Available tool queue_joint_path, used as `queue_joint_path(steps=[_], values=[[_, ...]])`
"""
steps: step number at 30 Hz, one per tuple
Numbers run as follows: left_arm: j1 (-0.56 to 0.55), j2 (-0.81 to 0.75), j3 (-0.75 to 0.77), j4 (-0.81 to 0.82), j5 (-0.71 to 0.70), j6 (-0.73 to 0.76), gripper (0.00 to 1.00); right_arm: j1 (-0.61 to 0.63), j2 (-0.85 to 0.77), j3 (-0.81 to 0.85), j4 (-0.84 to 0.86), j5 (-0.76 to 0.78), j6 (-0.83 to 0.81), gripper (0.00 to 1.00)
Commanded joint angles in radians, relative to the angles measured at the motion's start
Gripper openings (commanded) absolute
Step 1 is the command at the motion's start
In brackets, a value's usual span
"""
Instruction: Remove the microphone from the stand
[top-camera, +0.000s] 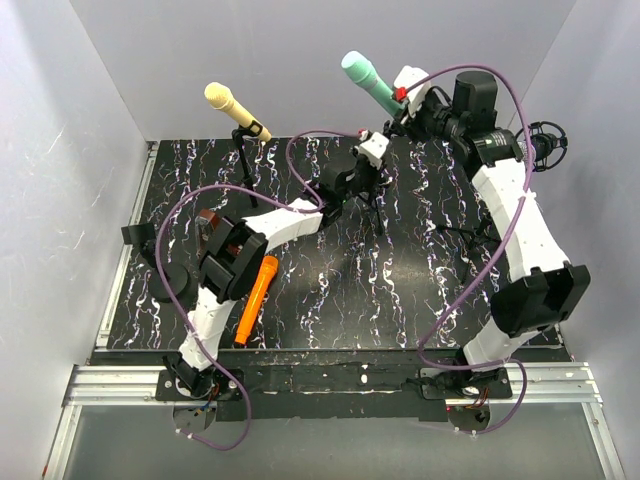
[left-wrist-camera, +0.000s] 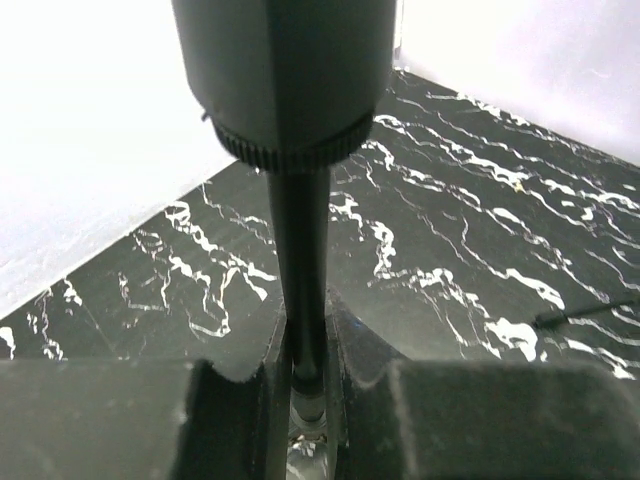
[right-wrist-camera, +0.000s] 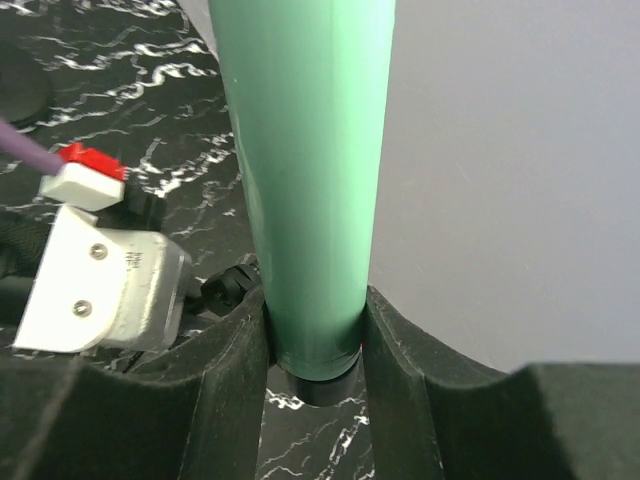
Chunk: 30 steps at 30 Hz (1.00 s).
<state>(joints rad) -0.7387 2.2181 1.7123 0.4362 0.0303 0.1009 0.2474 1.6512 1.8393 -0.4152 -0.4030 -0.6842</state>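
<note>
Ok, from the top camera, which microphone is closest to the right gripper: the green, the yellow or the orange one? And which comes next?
1. Green microphone: held in the right gripper itself, at the back right.
2. Yellow microphone: raised up at the back left.
3. Orange microphone: lying flat at the front left, the farthest one.

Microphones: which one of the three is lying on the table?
The orange microphone, flat beside the left arm. The yellow microphone is up on a stand; the green microphone is gripped by the right end effector.
</note>
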Motion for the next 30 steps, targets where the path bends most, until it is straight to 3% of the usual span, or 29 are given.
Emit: queue_joint_path(steps=[1,12,17,28,30], values=[[-0.005,-0.224,-0.124,-0.013,0.062,0.037,0.00,0.072,-0.103,-0.083,-0.077,-0.057,-0.020,0.43],[-0.008,-0.564,-0.403,-0.195,0.269,-0.138,0.00,0.250,-0.258,-0.175,-0.189,-0.057,0.025,0.41],[-0.019,-0.684,-0.523,-0.258,0.280,-0.171,0.00,0.311,-0.304,-0.210,-0.237,-0.053,0.037,0.40],[-0.031,-0.813,-0.732,-0.226,0.267,-0.067,0.01,0.392,-0.376,-0.356,-0.261,-0.051,0.015,0.42],[-0.031,-0.828,-0.755,-0.223,0.261,-0.053,0.10,0.394,-0.389,-0.371,-0.251,-0.050,0.029,0.44]])
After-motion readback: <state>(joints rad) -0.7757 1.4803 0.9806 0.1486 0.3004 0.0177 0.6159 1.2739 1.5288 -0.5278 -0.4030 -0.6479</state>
